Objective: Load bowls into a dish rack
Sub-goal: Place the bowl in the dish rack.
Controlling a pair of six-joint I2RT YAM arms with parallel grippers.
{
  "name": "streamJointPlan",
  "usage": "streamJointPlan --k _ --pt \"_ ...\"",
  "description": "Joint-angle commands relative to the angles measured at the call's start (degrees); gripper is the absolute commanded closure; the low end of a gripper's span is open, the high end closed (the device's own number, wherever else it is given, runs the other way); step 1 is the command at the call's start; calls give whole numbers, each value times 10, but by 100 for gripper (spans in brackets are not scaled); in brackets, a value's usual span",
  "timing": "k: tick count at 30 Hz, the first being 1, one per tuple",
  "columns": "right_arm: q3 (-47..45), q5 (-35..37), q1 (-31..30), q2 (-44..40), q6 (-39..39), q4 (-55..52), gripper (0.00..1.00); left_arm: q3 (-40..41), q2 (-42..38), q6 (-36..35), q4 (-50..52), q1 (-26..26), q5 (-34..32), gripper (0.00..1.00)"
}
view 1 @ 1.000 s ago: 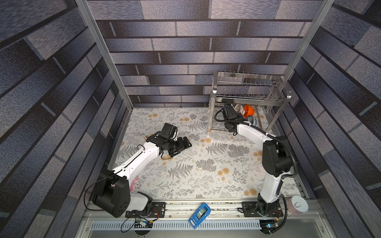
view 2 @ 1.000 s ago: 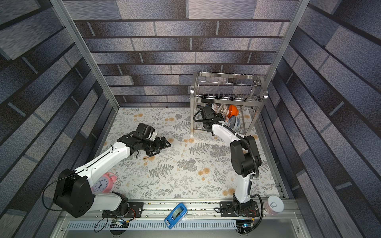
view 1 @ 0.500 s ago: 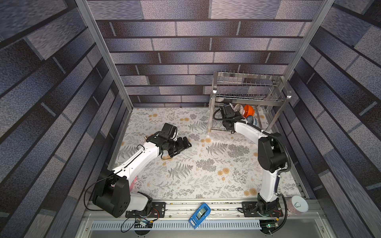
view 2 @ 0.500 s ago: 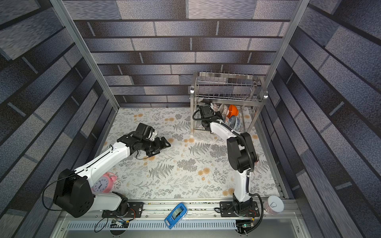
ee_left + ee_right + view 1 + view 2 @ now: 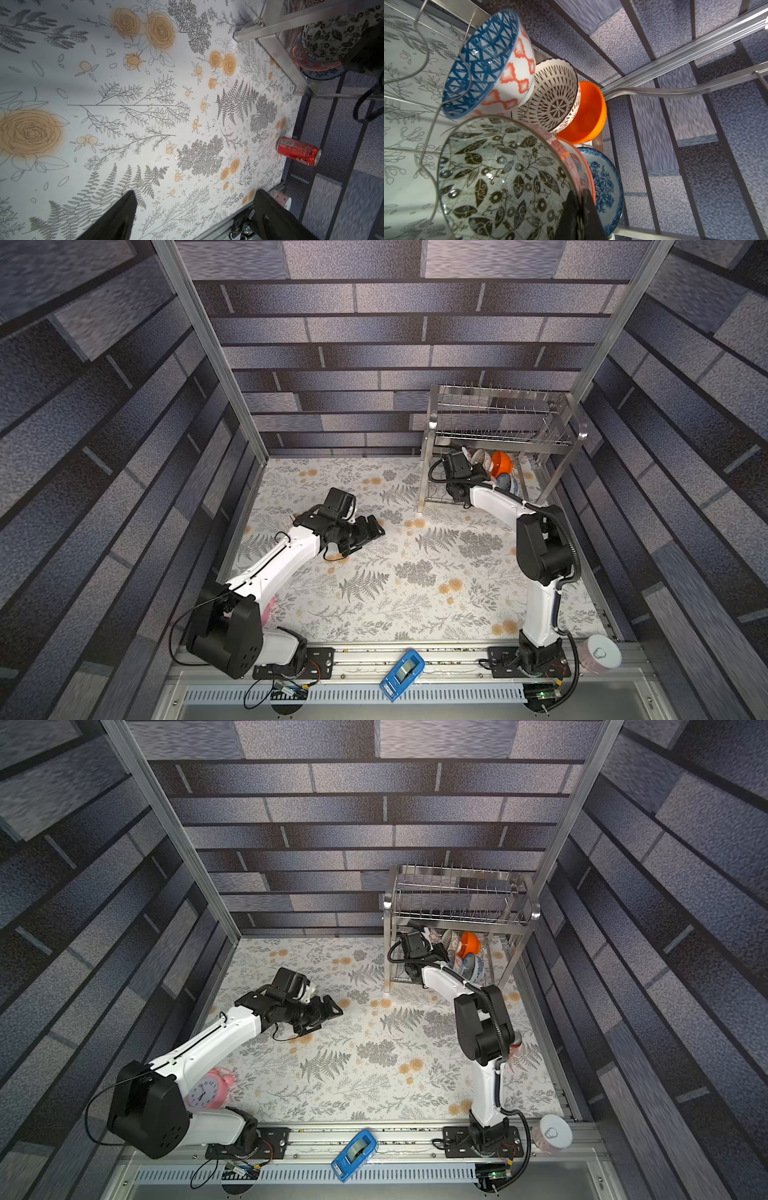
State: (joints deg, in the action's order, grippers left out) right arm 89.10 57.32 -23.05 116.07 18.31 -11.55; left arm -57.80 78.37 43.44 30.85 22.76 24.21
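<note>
The dish rack [image 5: 498,435] [image 5: 457,898] stands at the table's back right. My right arm reaches into its lower tier. There my right gripper [image 5: 578,193] is shut on the rim of the black-and-white floral bowl [image 5: 500,178], which stands on edge among the wires. Behind it stand the red-and-blue medallion bowl [image 5: 569,153] and the blue-white floral bowl [image 5: 604,187]. Alongside stand the blue triangle-patterned bowl [image 5: 481,62], the white lattice bowl [image 5: 554,97] and the orange bowl [image 5: 587,112] [image 5: 501,462]. My left gripper [image 5: 376,529] [image 5: 194,195] hovers open and empty over the mid-left of the table.
A red can [image 5: 298,150] stands at the table's right edge, near my right arm's elbow. A pink clock [image 5: 210,1090] sits by my left arm's base. A blue device [image 5: 402,672] and a white tin [image 5: 600,653] rest on the front rail.
My right arm has shifted a little to the left with the bowl still held. My left arm has not moved.
</note>
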Motion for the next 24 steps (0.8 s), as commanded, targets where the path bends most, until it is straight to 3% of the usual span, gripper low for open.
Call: streamJointPlan --k 1,24 --pt "16 24 4 18 8 34 100 9 -5 -16 1 -5 1 9" --pt "4 57 -8 47 68 86 100 14 13 -20 -7 -11 10 9"
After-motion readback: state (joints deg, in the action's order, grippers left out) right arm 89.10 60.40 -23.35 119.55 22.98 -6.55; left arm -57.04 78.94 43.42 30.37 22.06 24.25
